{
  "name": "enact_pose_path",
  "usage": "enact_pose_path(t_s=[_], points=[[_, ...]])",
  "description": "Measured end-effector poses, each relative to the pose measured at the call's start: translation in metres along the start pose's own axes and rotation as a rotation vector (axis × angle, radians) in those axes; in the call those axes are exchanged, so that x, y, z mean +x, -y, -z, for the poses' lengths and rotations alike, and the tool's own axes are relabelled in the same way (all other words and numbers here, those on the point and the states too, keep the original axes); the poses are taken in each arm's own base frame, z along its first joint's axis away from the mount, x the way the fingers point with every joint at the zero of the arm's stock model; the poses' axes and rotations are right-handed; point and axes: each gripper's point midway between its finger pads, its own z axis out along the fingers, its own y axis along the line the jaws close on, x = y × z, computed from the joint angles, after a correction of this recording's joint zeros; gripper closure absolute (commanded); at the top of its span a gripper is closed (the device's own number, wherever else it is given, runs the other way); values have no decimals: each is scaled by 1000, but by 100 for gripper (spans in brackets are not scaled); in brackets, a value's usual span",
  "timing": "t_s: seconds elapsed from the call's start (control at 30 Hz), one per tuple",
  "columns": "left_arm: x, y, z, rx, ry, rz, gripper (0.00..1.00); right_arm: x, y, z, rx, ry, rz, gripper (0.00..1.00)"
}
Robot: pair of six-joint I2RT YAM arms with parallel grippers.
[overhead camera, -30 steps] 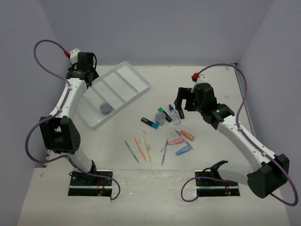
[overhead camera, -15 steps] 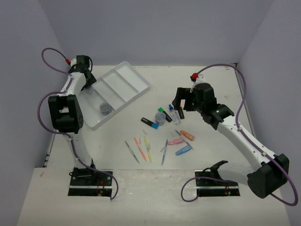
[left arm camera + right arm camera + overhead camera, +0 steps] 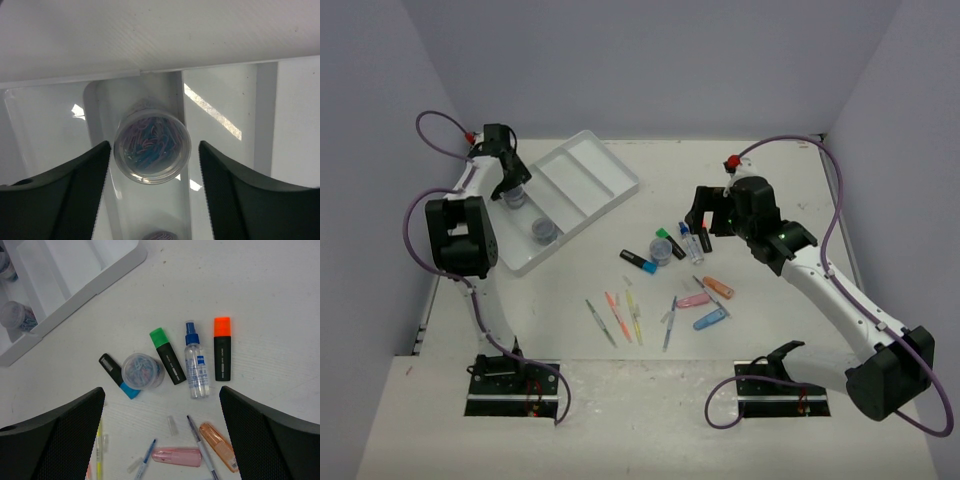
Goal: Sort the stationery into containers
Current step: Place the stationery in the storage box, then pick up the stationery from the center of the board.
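Jar of clips (image 3: 150, 155) stands in tray (image 3: 588, 178) | left gripper (image 3: 153, 145) open around it, not touching | right gripper (image 3: 162, 390) wide open over table (image 3: 280, 300)

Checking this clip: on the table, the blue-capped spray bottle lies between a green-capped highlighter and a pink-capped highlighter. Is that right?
Not quite: one cap colour is wrong. The blue-capped spray bottle lies on the table between a green-capped highlighter and an orange-capped highlighter, not a pink-capped one. The right wrist view shows it.

Jars (image 3: 544, 230) inside tray (image 3: 582, 172), pens (image 3: 632, 318) before it
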Motion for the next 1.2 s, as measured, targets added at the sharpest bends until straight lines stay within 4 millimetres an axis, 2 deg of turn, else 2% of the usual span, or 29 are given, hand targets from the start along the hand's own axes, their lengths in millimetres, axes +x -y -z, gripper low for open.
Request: enact_pose_path(t_s=[0.07, 0.2, 0.33, 0.4, 0.43, 0.5, 0.57, 0.63, 0.7, 0.8, 0.87, 0.97, 1.07, 1.2], points=[[-2, 3, 5, 14, 6, -8, 0, 1, 0, -1, 0, -4, 0, 1], [-16, 10, 26, 46, 49, -12, 0, 3, 1, -3, 3, -12, 1, 1], [-31, 23, 58, 86, 102, -20, 0, 2, 1, -3, 7, -10, 0, 1], [-31, 40, 81, 108, 143, -61, 0, 2, 4, -2, 20, -4, -2, 1], [-28, 57, 95, 134, 163, -93, 0, 0, 6, 0, 38, 4, -9, 1], [-9, 108, 128, 237, 193, -180, 0, -6, 19, 12, 109, 49, -44, 1], [27, 161, 160, 356, 206, -287, 0, -18, 30, 34, 166, 131, -82, 1], [84, 210, 193, 468, 191, -424, 0, -34, 39, 67, 191, 248, -123, 1], [139, 247, 219, 554, 181, -552, 0, -48, 45, 101, 194, 358, -161, 1], [223, 284, 247, 654, 144, -726, 0, -67, 49, 143, 184, 496, -202, 1], [268, 293, 250, 681, 114, -824, 0, -70, 52, 151, 195, 521, -208, 1], [302, 291, 237, 665, 80, -921, 0, -63, 58, 144, 235, 484, -194, 1], [305, 281, 220, 607, 65, -964, 0, -53, 63, 130, 268, 430, -172, 1], [300, 270, 210, 567, 44, -982, 0, -43, 66, 117, 297, 375, -153, 1]])
